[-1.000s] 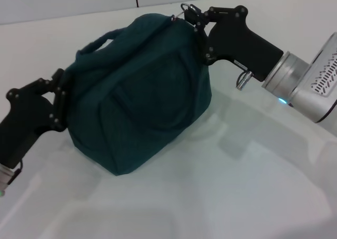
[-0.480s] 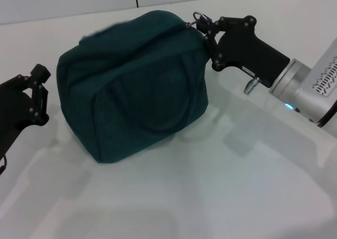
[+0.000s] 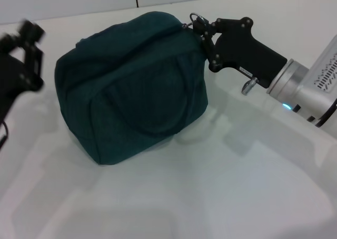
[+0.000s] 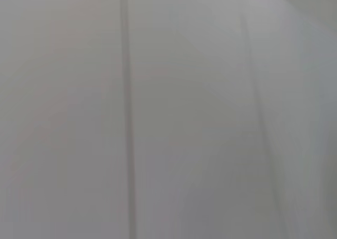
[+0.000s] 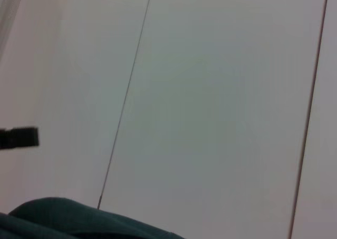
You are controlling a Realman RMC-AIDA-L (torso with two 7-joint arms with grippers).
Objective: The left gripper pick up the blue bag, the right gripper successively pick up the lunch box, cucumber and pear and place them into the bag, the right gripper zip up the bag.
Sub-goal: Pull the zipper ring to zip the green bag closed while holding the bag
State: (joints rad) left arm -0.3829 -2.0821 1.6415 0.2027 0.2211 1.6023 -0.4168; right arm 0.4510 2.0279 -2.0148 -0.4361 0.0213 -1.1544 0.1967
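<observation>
Head view: zip-up step, at its close by the look of it.
Blue bag (image 3: 131,86) standing closed near table's (image 3: 210,197) far edge; right gripper (image 3: 199,24) pinching zipper pull ring (image 3: 196,18) at bag's top corner; left gripper (image 3: 29,44) apart, blurred, grip unclear. Next: release the ring, withdraw.

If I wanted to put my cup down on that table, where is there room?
The table is bare in front of the bag. It is crowded at the bag's top right corner, where the right end effector sits. The left end effector is apart on the left.
</observation>
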